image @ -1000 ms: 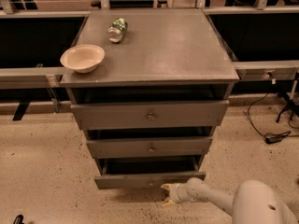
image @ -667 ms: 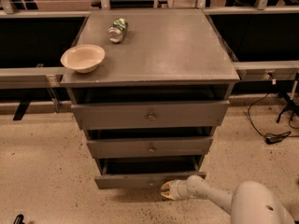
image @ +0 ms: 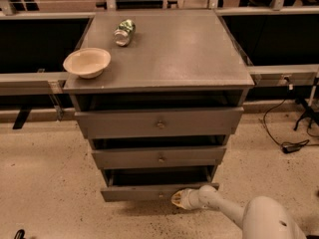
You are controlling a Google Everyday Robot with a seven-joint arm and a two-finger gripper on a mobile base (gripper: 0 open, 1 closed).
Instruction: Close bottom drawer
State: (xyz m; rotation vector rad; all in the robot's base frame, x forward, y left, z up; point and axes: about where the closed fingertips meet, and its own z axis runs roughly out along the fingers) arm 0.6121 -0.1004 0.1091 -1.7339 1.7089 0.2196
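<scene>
The bottom drawer is the slim grey front lowest on the cabinet, pulled out a little, with a dark gap above it. Its small round knob sits at the centre. My gripper is at floor level right in front of the drawer front, just right of the knob and close against the panel. The white arm reaches in from the lower right. The inside of the drawer is in shadow.
The middle drawer and the top drawer stand slightly out above. A beige bowl and a green can lying on its side are on the cabinet top. Cables lie on the floor at right.
My gripper has moved slightly forward and closer to the front panel. The drawer looks about as far out as before.
</scene>
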